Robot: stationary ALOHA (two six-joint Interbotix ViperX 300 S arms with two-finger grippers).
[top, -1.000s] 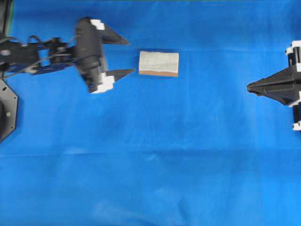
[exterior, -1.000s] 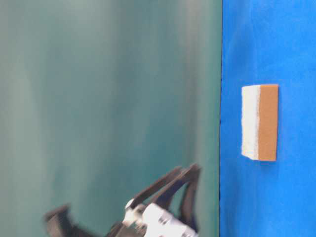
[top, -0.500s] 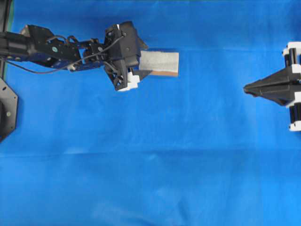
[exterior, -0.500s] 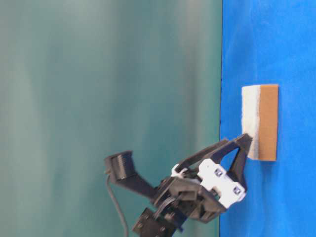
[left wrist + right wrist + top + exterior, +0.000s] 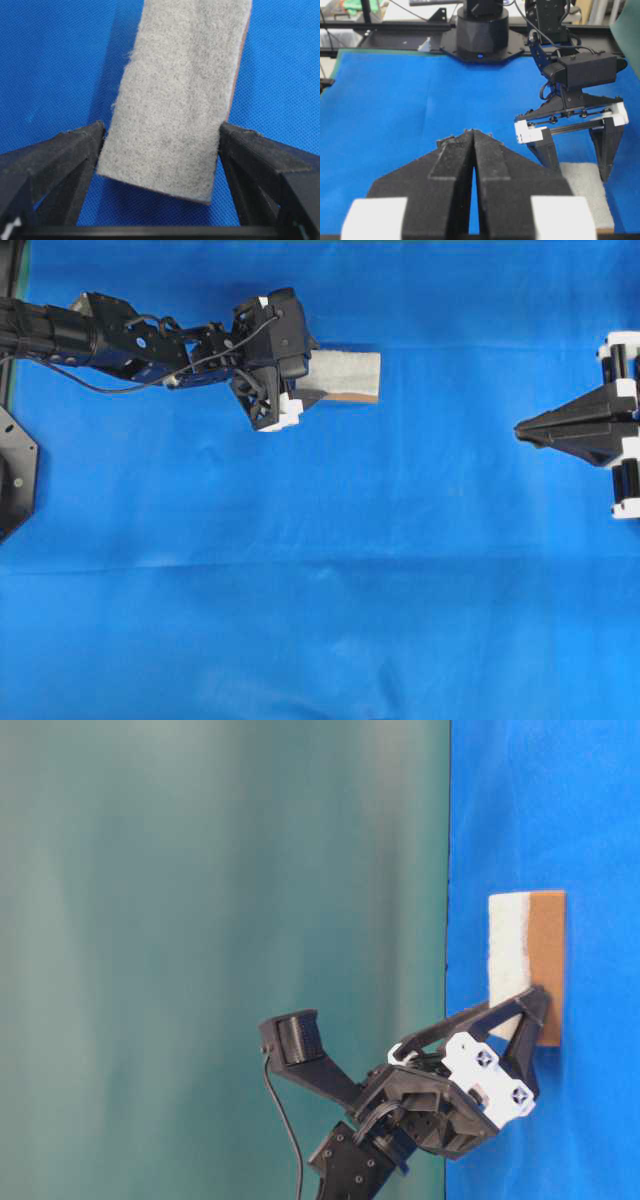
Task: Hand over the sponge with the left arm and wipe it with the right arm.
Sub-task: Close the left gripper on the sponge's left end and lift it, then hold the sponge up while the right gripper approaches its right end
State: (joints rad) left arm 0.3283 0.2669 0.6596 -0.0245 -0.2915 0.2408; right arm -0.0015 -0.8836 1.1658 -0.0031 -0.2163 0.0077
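One sponge (image 5: 175, 100) lies flat on the blue cloth (image 5: 300, 590) between my left gripper's (image 5: 161, 137) wide-open fingers, not yet held. It looks light and soft; I should pinch its long sides gently. My right gripper (image 5: 530, 427) waits closed, well apart.

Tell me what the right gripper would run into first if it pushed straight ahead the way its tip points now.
Probably nothing nearby: the shut right gripper points across bare blue cloth. Its line seems to pass beside the sponge and left gripper, though depth is uncertain.
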